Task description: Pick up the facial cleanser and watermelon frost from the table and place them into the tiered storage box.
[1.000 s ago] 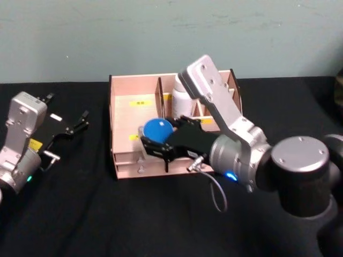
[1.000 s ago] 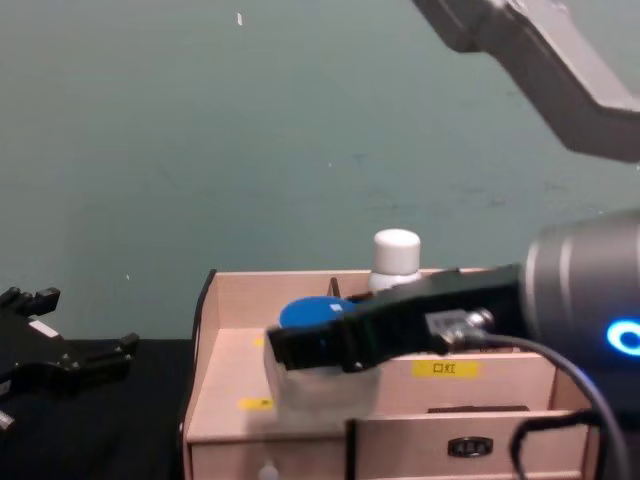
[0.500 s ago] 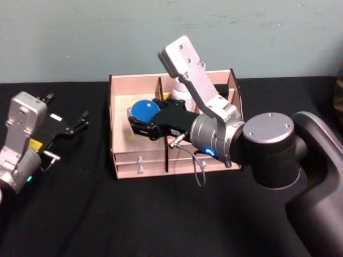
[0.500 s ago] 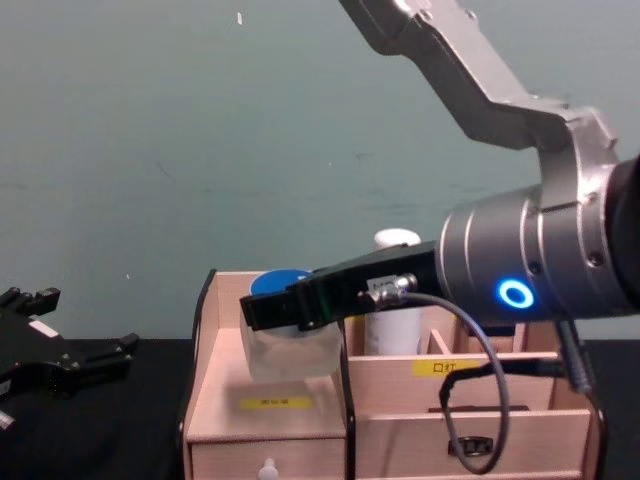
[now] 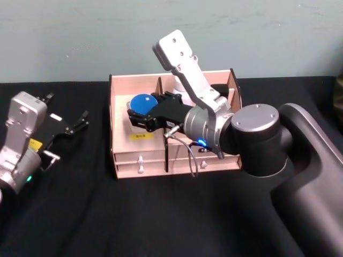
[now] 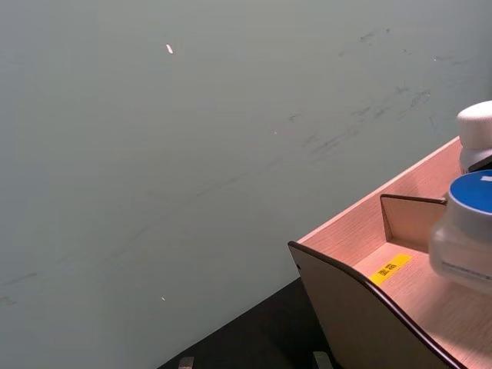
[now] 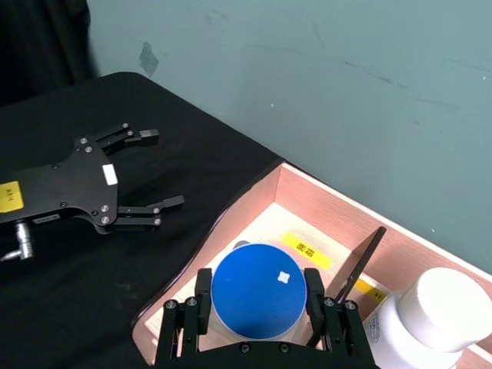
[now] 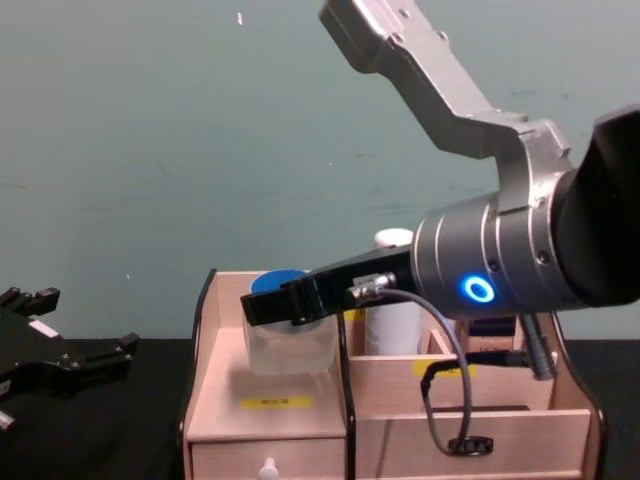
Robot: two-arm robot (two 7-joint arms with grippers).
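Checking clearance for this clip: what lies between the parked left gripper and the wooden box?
In the head view, only bare black tablecloth separates the left gripper from the wooden box.

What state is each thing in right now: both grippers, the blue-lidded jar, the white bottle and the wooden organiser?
Right gripper: shut on the blue-lidded clear jar, over the organiser's left compartment.
Blue-lidded clear jar: upright, held.
White-capped white bottle: upright in a rear compartment.
Pale-wood tiered storage box: front drawers closed.
Left gripper: open, idle over the table.

Yellow labels (image 8: 266,402) on the tiered storage box (image 8: 225,420), their print too small to read.
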